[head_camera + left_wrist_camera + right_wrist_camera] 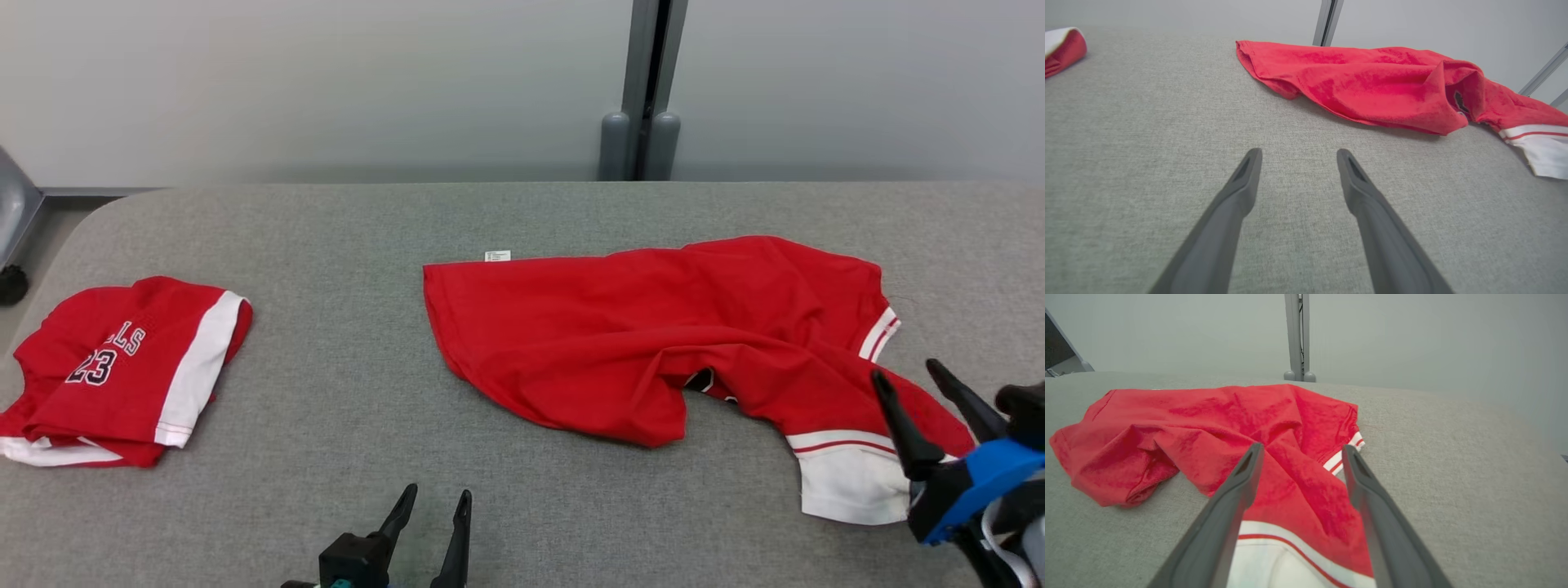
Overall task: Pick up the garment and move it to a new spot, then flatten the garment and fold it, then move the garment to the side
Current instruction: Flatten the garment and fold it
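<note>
Lying crumpled on grey table (343, 408), red garment (604, 327) stretches from centre toward right edge; white-banded end (845, 482) nearest robot; right gripper (906, 371) sits over that end, fingers spread wide, nothing pinched, contact with cloth unclear; left gripper (437, 490) low over bare table near front edge, fingers spread, apart from garment; second red jersey (122, 367) folded at far left, well apart.

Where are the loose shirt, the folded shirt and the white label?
Loose shirt (571, 343): head view, on its red middle.
Folded shirt (122, 367): head view, on the red front beside the number.
White label (497, 256): head view, on the label's middle, at the loose shirt's far edge.
</note>
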### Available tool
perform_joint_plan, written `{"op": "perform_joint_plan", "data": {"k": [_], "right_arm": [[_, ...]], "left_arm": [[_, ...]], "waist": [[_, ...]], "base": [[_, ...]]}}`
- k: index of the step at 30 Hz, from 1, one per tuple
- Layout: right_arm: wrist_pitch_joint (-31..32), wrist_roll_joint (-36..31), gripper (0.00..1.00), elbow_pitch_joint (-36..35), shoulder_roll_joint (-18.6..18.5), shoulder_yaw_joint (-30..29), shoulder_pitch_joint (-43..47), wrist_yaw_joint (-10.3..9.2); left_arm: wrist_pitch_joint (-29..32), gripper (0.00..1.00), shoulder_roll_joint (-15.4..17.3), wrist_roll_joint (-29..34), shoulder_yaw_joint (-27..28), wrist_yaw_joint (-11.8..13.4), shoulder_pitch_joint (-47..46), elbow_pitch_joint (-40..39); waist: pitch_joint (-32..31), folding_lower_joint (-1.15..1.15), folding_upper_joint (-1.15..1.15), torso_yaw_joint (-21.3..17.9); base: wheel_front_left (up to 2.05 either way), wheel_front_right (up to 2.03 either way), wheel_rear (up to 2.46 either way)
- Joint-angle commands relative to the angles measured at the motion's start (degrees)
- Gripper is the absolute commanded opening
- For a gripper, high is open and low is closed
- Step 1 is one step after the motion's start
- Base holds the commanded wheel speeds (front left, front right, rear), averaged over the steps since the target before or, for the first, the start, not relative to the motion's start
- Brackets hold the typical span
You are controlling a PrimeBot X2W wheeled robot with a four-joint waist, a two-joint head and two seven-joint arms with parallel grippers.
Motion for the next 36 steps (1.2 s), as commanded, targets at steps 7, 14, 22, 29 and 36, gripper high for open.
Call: {"op": "perform_joint_plan", "data": {"k": [7,14,22,29,36], "right_arm": [[-7.3,-6.0,1.0,7.4,6.1,0.1,-5.1,-0.01],[-8.9,-7.8,1.0,8.7,10.8,-0.3,-2.0,0.0],[-9.0,-8.8,1.0,5.7,12.8,-0.4,1.0,-0.01],[-9.0,-8.9,1.0,3.9,12.6,0.2,0.0,0.0],[-9.0,-8.4,1.0,3.5,12.4,0.4,-0.8,0.0]], "left_arm": [[-0.2,1.0,0.1,0.7,0.9,0.1,-0.9,0.6],[-0.2,1.0,0.0,-0.1,1.0,-0.3,-0.8,0.4],[-0.2,1.0,0.1,-6.0,-1.5,-0.8,-5.9,3.0],[-0.2,1.0,0.0,-13.4,-0.5,-0.6,-12.8,8.9],[-0.2,1.0,0.1,-14.8,1.5,-1.6,-17.7,15.3]], "waist": [[0.4,0.0,0.0,0.9],[-0.9,0.0,0.0,-1.2],[1.2,0.0,0.0,-5.2],[4.1,0.0,0.0,-8.5],[6.3,0.0,0.0,-9.8]], "base": [[0.0,0.0,0.0],[0.0,0.0,0.0],[0.0,0.0,0.0],[0.0,0.0,0.0],[0.0,0.0,0.0]]}}
